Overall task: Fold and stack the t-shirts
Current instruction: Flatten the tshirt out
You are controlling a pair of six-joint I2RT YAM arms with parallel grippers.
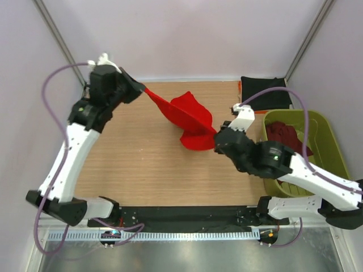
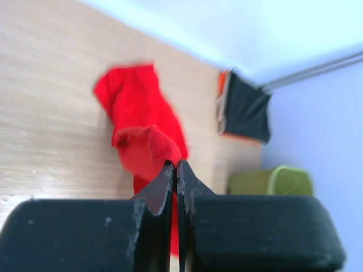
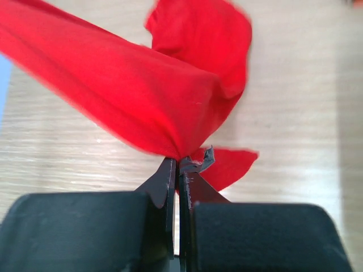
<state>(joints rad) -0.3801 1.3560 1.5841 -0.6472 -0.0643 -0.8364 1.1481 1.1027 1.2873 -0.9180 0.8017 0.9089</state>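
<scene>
- Cloth of the red shirt (image 1: pixel 190 119) hung between the two claws above the desk (image 1: pixel 142 164). A taut, narrow band rose to the far left, and a loose, rumpled bulk sagged toward the right.
- Only the overhead view showed both arms at once. The left claw (image 1: pixel 140 89) was raised near the far left corner, and the right claw (image 1: pixel 215 141) was lower, just beside the basket (image 1: pixel 332 144).
- The left wrist view alone showed that claw's grip up close. Its dark jaws were pressed together on a small rolled hem of the red shirt, with the rest of the soft fabric trailing away blurred.
- The right wrist view alone showed the other grip. Its jaws were closed on a gathered bunch of the same shirt, and a crumpled scrap poked out beside the tips. A smooth, tight fold stretched off to the upper left.
- That same view showed the pale, fine wood grain of the desk under a loose red flap.
- The basket was olive-green plastic with rounded corners, and a dark maroon shirt (image 1: pixel 286 133) lay bunched inside it.
- A black shirt (image 1: pixel 264 90) lay flat as a neat rectangle at the far right corner. An orange edge along it showed in the left wrist view and the overhead view.
</scene>
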